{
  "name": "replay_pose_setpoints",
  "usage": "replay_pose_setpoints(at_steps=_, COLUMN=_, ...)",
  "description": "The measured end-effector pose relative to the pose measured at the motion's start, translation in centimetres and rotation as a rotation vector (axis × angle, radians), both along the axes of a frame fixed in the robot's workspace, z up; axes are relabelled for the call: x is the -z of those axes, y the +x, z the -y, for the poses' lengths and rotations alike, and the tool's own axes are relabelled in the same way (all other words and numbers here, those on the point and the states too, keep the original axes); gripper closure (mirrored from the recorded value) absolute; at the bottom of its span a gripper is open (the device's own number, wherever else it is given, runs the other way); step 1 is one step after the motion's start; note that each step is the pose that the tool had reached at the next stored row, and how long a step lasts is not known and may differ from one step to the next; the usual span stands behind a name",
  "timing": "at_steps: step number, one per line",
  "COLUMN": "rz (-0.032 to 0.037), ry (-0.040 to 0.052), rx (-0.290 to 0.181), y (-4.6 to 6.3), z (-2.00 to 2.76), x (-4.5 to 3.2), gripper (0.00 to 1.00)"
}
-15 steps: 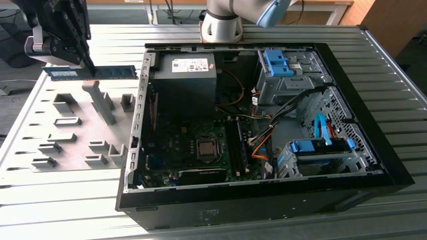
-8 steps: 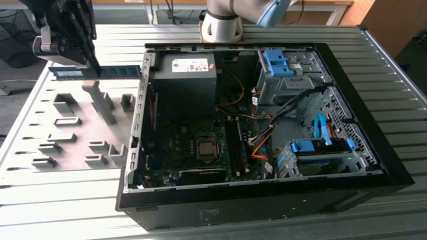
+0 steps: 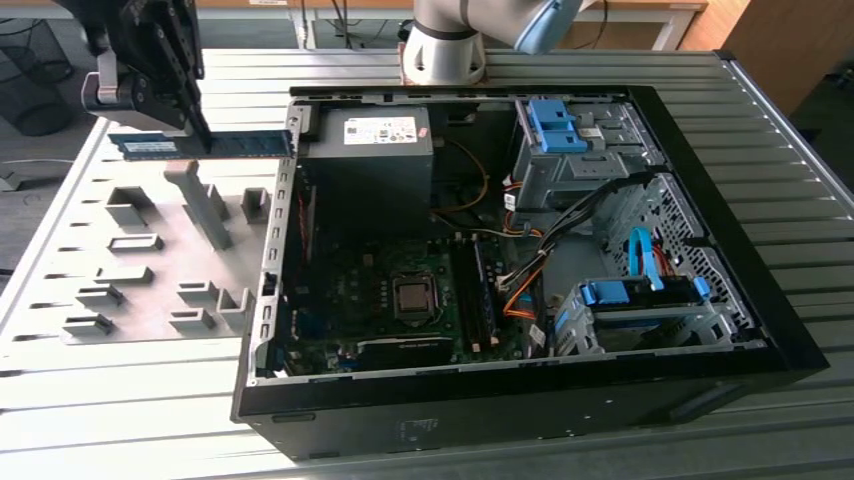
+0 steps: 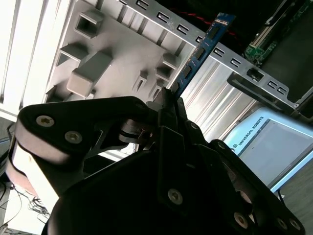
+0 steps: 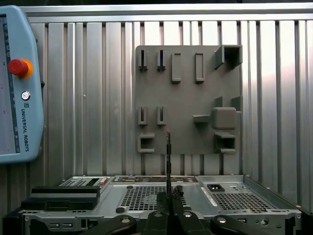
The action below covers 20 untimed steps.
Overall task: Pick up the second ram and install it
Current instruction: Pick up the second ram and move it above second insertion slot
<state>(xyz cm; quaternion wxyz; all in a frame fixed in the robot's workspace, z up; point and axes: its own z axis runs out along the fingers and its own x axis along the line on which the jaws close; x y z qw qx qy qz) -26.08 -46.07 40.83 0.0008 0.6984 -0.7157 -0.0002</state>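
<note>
Over ribbed table (image 3: 107, 400), second ram (image 3: 227, 143) is pinched by gripper (image 4: 171, 99), seemingly square; it should be carried level, clear of case wall (image 3: 274, 250).

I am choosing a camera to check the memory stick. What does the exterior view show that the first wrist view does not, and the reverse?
Exterior view: the motherboard and blue drive brackets inside the open case. First wrist view: a pendant with a red button. Both: the pincer shut on the second ram by the grey holder tray.
</note>
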Motion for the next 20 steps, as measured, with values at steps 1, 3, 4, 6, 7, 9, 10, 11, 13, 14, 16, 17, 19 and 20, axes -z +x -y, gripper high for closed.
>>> replay_pose_setpoints(at_steps=1, rz=-0.0001, ry=-0.0001, rx=0.000, y=0.1, z=0.00, x=0.00, gripper=0.86)
replay_pose_setpoints(at_steps=3, rz=0.0000, ry=0.0000, rx=0.000, y=0.3, z=0.00, x=0.00, gripper=0.86)
replay_pose_setpoints(at_steps=4, rz=0.0000, ry=0.0000, rx=0.000, y=0.4, z=0.00, x=0.00, gripper=0.86)
replay_pose_setpoints(at_steps=6, rz=-0.0001, ry=-0.0001, rx=0.000, y=0.6, z=0.00, x=-0.01, gripper=0.86)
replay_pose_setpoints(at_steps=7, rz=0.0000, ry=0.0000, rx=0.000, y=0.7, z=0.00, x=0.00, gripper=0.86)
replay_pose_setpoints(at_steps=9, rz=0.0000, ry=0.0000, rx=0.000, y=0.9, z=0.00, x=0.00, gripper=0.86)
replay_pose_setpoints(at_steps=10, rz=0.0000, ry=0.0000, rx=0.000, y=1.0, z=0.00, x=0.00, gripper=0.86)
replay_pose_setpoints(at_steps=11, rz=0.0000, ry=0.0000, rx=0.000, y=1.1, z=0.00, x=0.00, gripper=0.86)
replay_pose_setpoints(at_steps=13, rz=-0.0001, ry=0.0000, rx=0.000, y=1.4, z=0.00, x=0.00, gripper=0.86)
replay_pose_setpoints(at_steps=14, rz=0.0000, ry=0.0000, rx=0.000, y=1.5, z=0.00, x=0.00, gripper=0.86)
replay_pose_setpoints(at_steps=16, rz=-0.0001, ry=-0.0001, rx=0.000, y=1.8, z=0.00, x=0.00, gripper=0.86)
replay_pose_setpoints(at_steps=17, rz=-0.0001, ry=-0.0001, rx=0.000, y=1.9, z=0.00, x=0.00, gripper=0.86)
replay_pose_setpoints(at_steps=19, rz=-0.0001, ry=-0.0001, rx=0.000, y=2.2, z=0.00, x=-0.01, gripper=0.86)
replay_pose_setpoints(at_steps=20, rz=-0.0001, ry=-0.0001, rx=0.000, y=2.4, z=0.00, x=-0.01, gripper=0.86)
